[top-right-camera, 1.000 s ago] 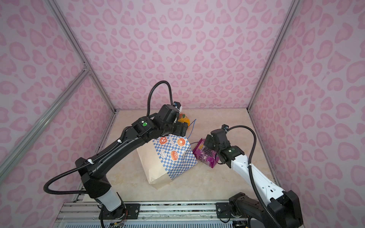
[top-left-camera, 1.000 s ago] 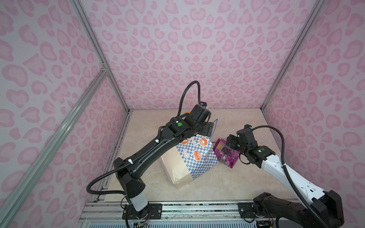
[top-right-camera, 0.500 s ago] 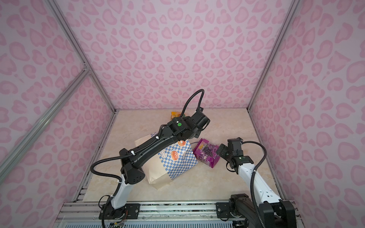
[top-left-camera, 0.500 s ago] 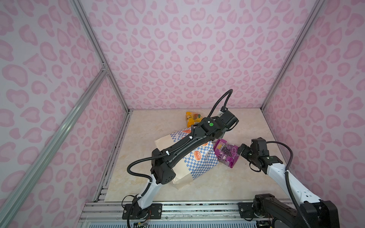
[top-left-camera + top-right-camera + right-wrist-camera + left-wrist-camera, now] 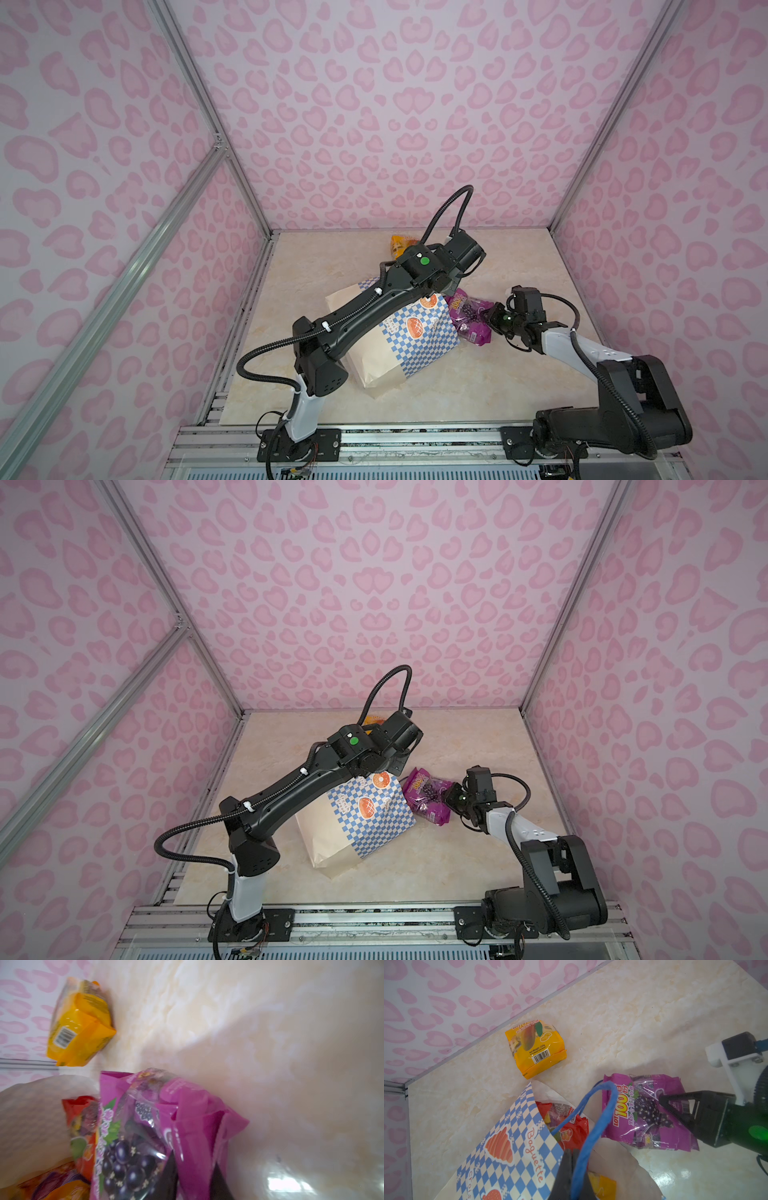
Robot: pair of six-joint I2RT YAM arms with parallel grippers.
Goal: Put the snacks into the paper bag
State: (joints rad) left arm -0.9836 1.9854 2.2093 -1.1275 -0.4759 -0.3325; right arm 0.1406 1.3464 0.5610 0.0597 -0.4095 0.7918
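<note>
left gripper (image 5: 572,1154) pinched tight on bag (image 5: 399,349) rim, beside blue handle (image 5: 593,1126) | right gripper (image 5: 663,1100) clamped on purple pouch (image 5: 469,320) edge | bag on its side mid-table, red pouch (image 5: 571,1124) in its mouth | purple pouch at bag's 3 o'clock | yellow pouch (image 5: 399,245) at bag's 12 o'clock, near back wall

The paper bag (image 5: 399,345) lies on its side on the table (image 5: 498,374), mouth at the left claw (image 5: 572,1167), other pouches (image 5: 566,1124) inside. The grape pouch (image 5: 471,318) lies between the left claw and right claw (image 5: 663,1100), beside the mouth. The mango pouch (image 5: 535,1047) lies beyond the left claw, by the back wall (image 5: 415,166).
</note>
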